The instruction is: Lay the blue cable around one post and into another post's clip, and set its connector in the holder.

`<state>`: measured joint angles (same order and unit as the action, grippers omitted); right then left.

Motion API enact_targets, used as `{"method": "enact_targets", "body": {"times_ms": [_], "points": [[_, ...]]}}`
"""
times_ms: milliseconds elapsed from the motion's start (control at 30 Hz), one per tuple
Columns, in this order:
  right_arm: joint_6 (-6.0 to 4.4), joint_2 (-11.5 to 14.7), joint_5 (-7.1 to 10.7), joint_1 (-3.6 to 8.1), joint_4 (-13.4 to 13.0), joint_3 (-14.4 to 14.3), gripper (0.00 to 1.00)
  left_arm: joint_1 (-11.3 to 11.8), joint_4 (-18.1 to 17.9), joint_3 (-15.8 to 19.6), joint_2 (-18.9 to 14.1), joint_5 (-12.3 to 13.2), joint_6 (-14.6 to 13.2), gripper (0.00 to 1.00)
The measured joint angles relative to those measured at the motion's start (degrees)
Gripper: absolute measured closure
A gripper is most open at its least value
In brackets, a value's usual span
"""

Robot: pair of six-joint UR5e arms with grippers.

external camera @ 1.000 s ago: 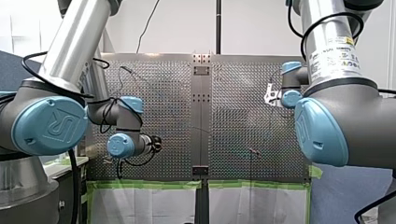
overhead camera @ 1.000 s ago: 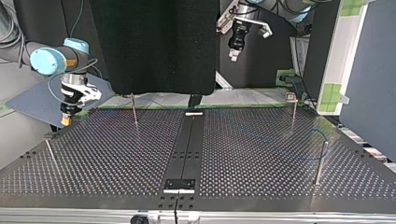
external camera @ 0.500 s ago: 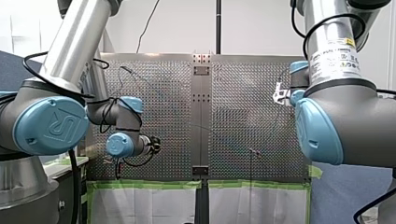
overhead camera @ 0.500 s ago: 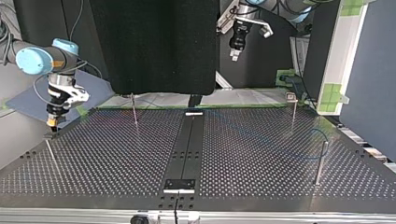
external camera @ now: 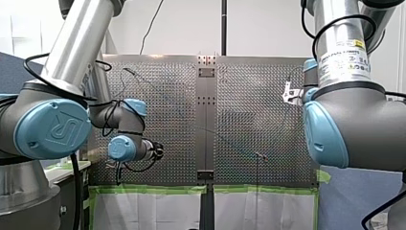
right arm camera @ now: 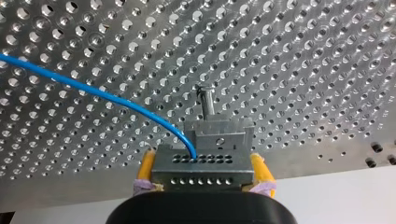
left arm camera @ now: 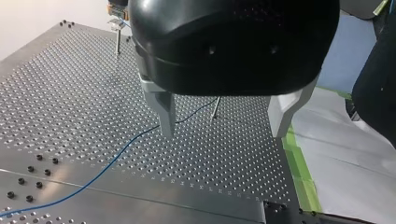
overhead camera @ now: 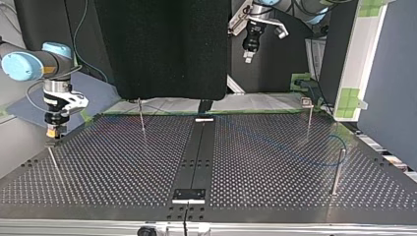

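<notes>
Right wrist view first: my right gripper [right arm camera: 202, 161] is clamped on the connector [right arm camera: 198, 177], yellow pads [right arm camera: 145, 170] squeezing its two sides, so the plug sits square and level for dropping in. Just ahead sits the holder [right arm camera: 219, 130], perched on top of its post [right arm camera: 207, 100]. By my reading the connector is lined up right at that slot but not seated yet. From the connector's holed face the blue cable [right arm camera: 93, 91] sweeps away in a loose arc over the table [right arm camera: 303, 70], slack enough, I'd say, not to tug the plug off line. Over to the top view: that arm [overhead camera: 22, 64] comes in at the view's left and points its wrist straight down above the holder post. Left wrist view now: my left gripper [left arm camera: 224, 121] hangs high over the table, fingers [left arm camera: 164, 109] spread wide with nothing between them. The cable lies on the plate beneath, running toward a thin post [left arm camera: 215, 108] farther off, and the gripper looks parked clear of the work
</notes>
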<state>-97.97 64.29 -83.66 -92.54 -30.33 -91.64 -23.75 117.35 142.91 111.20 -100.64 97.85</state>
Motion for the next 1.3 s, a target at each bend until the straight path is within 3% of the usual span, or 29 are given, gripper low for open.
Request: {"method": "enact_targets", "body": {"times_ms": [667, 1100, 1300], "points": [[-0.37, -0.1, 9.82, 3.87, 5.1, 3.6, 1.00, 0.1, 1.5, 0.0, 0.0, -1.1, 0.0, 0.00], [-0.15, -0.6, 12.60, 4.77, 8.1, 5.8, 1.00, 0.4, 1.9, 0.0, 0.0, -1.1, -0.1, 0.00], [1.14, -2.2, 13.19, 4.90, 9.7, 7.2, 1.00, 0.6, 1.9, 0.0, 0.0, -1.1, -0.3, 0.00]]}}
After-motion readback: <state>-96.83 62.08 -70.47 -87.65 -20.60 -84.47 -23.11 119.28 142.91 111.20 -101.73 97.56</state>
